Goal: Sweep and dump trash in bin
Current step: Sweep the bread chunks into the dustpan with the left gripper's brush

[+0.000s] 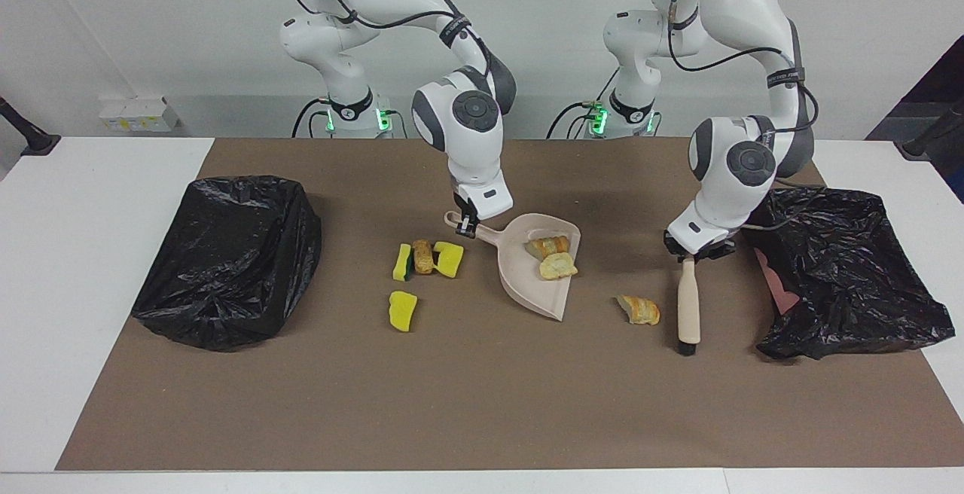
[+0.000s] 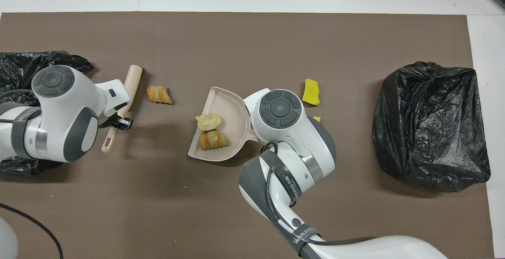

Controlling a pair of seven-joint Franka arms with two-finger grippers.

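My right gripper (image 1: pixel 467 225) is shut on the handle of the beige dustpan (image 1: pixel 538 283), which rests on the brown mat with two bread-like trash chunks (image 1: pixel 556 257) in it. My left gripper (image 1: pixel 689 251) is shut on the handle of the beige brush (image 1: pixel 687 302). The brush's dark bristled end points away from the robots. One loose bread chunk (image 1: pixel 639 309) lies between brush and dustpan. Beside the dustpan handle, toward the right arm's end, lie two yellow sponges (image 1: pixel 449 259) with a brown lump (image 1: pixel 423 256) between them. A third sponge (image 1: pixel 402 310) lies farther from the robots.
A bin lined with a black bag (image 1: pixel 230 257) stands at the right arm's end of the mat. Another black-lined bin (image 1: pixel 843 279) stands at the left arm's end, close to the brush. White table (image 1: pixel 90 253) surrounds the mat.
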